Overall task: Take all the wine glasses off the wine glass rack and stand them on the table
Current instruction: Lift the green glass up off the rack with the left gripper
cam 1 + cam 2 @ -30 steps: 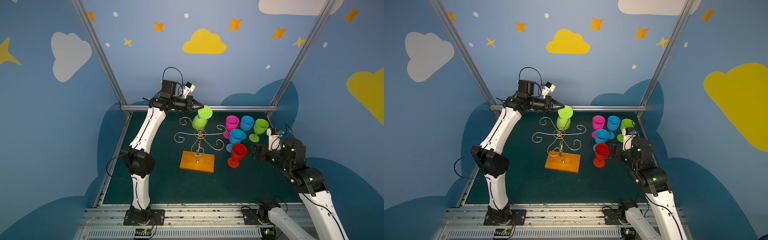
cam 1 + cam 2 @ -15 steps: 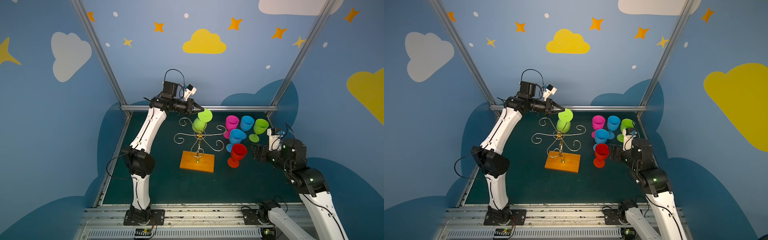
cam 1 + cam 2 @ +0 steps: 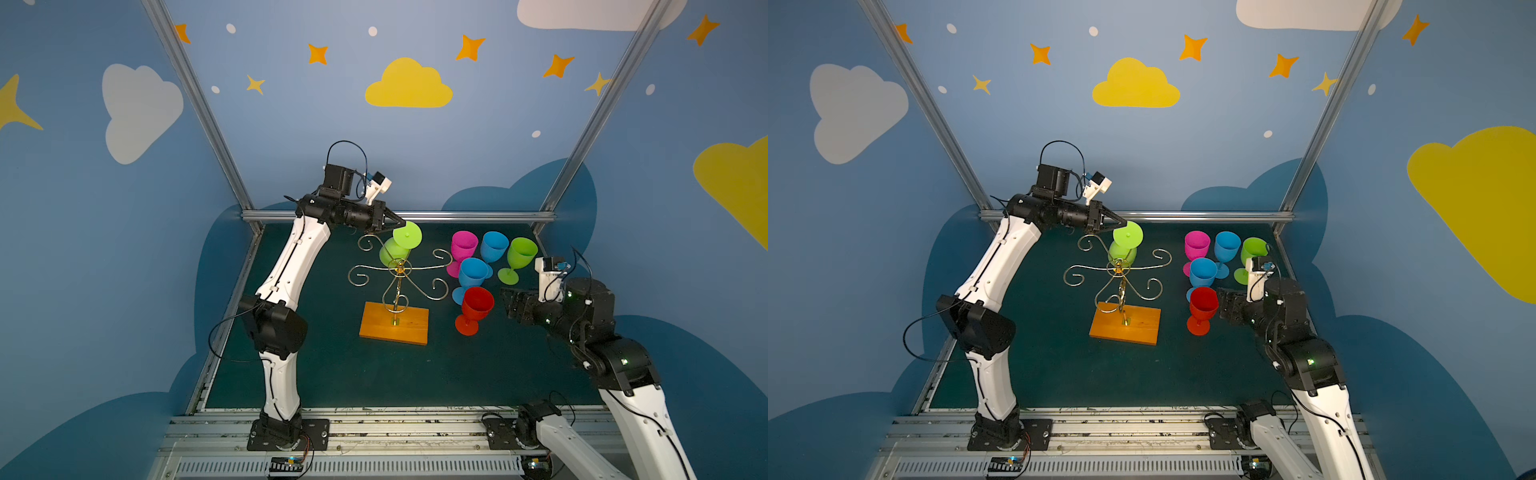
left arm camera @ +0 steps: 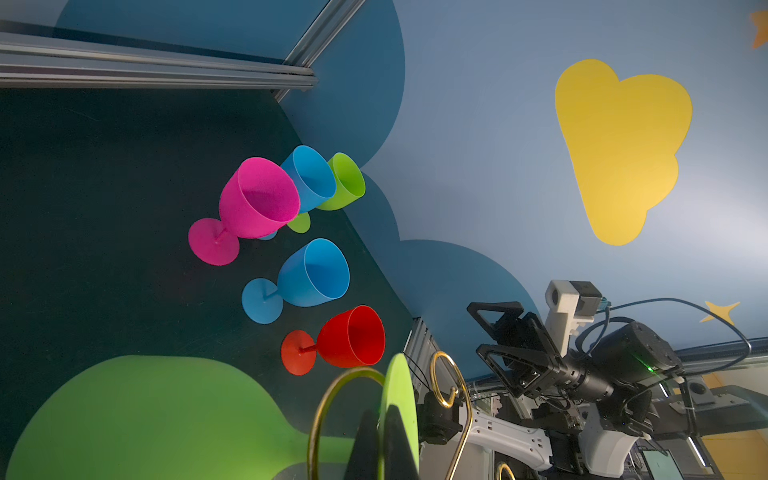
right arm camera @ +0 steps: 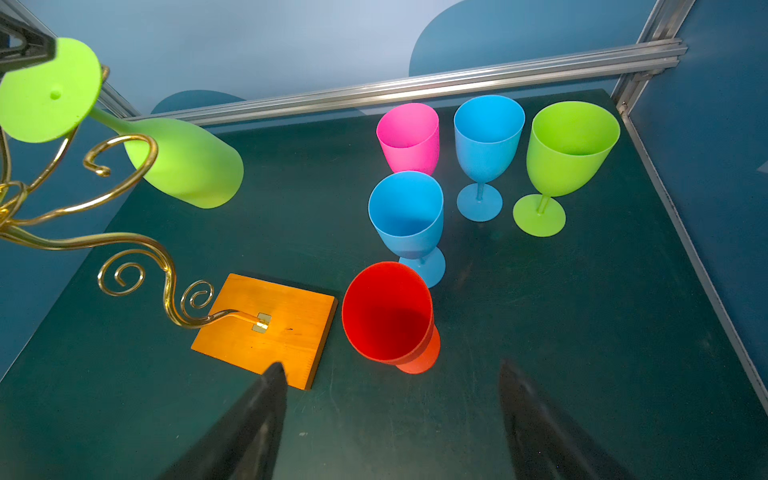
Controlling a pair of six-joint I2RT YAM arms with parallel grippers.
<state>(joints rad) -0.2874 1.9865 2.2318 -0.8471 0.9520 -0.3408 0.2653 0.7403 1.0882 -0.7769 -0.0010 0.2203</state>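
A lime green wine glass [image 3: 392, 251] [image 3: 1121, 252] [image 5: 187, 166] hangs tilted at the back of the gold wire wine glass rack [image 3: 399, 270] [image 3: 1119, 268]. Its stem still lies in one scroll-tipped arm. My left gripper [image 3: 401, 224] [image 3: 1122, 224] [image 4: 380, 415] is shut on the rim of the glass's round foot [image 4: 399, 399] [image 5: 50, 91]. The rack's post stands on an orange-brown wooden base [image 3: 394, 323] [image 5: 266, 328]. My right gripper [image 3: 509, 303] [image 3: 1223, 303] [image 5: 390, 366] stands open and empty, well above the table, to the right of a red glass.
Several glasses stand upright right of the rack: pink [image 3: 464, 245], blue [image 3: 494, 245], green [image 3: 521, 251], a second blue [image 3: 473, 270] and red [image 3: 478, 305]. A metal frame rail [image 3: 457, 216] runs along the back edge. The dark mat [image 3: 374, 374] lies in front.
My left gripper and the green glass's foot have shifted slightly lower in the top views, and the bowl has swung a little to the left. The right arm has not moved.
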